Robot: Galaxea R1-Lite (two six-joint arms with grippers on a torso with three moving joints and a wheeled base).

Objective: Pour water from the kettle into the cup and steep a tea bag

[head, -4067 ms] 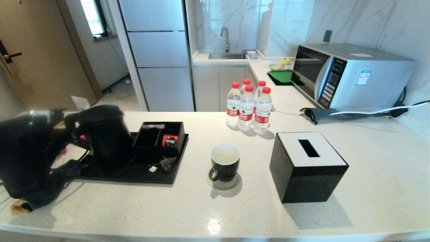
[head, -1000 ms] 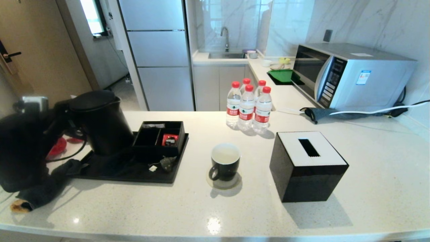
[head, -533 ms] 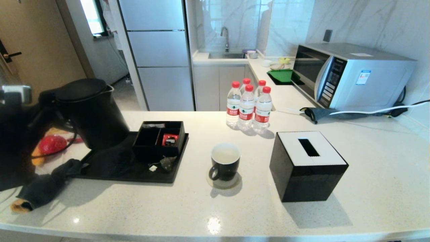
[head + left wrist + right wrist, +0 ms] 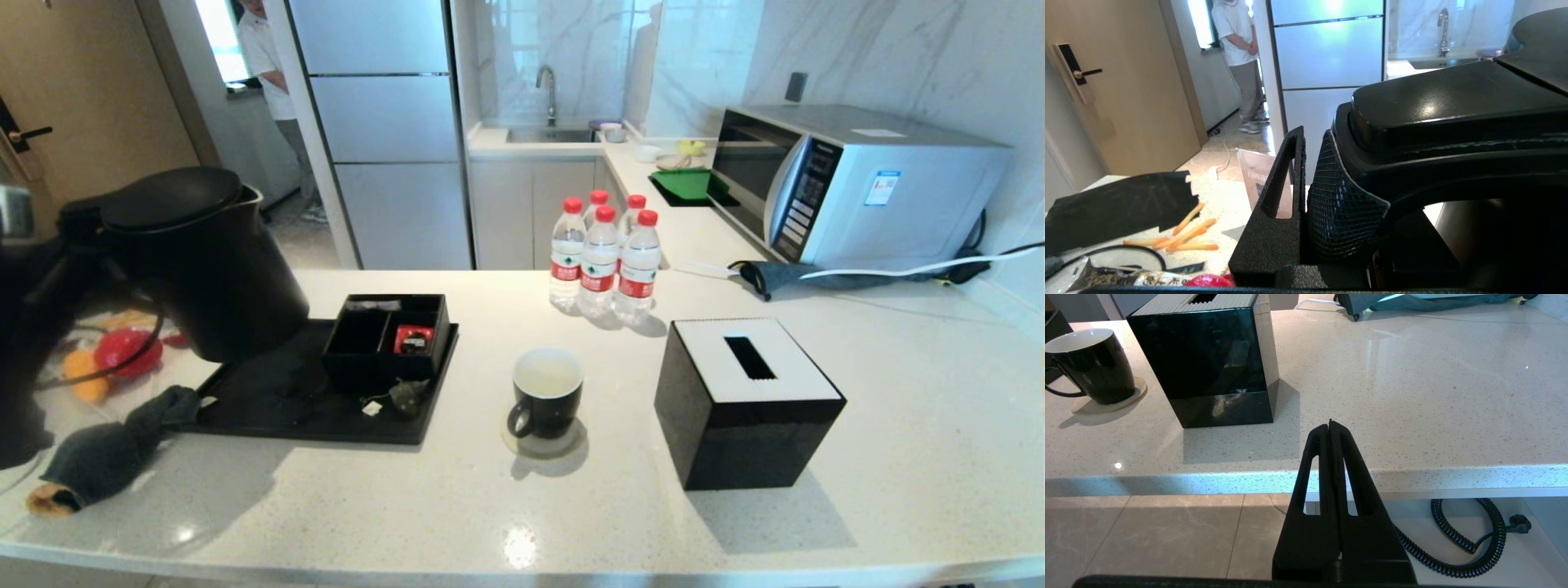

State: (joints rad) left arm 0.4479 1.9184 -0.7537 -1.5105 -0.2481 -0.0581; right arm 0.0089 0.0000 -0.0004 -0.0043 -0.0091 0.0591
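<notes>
Daylight coming from window behind; glare spots glinting on surface; soft shadows falling forward; edges bowing.

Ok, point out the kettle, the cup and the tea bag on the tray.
kettle point(image 4: 216, 278): head view, on its black body below the lid.
cup point(image 4: 549, 412): head view, on its black outer wall.
tea bag point(image 4: 406, 396): head view, on the dark pyramid bag itself.
</notes>
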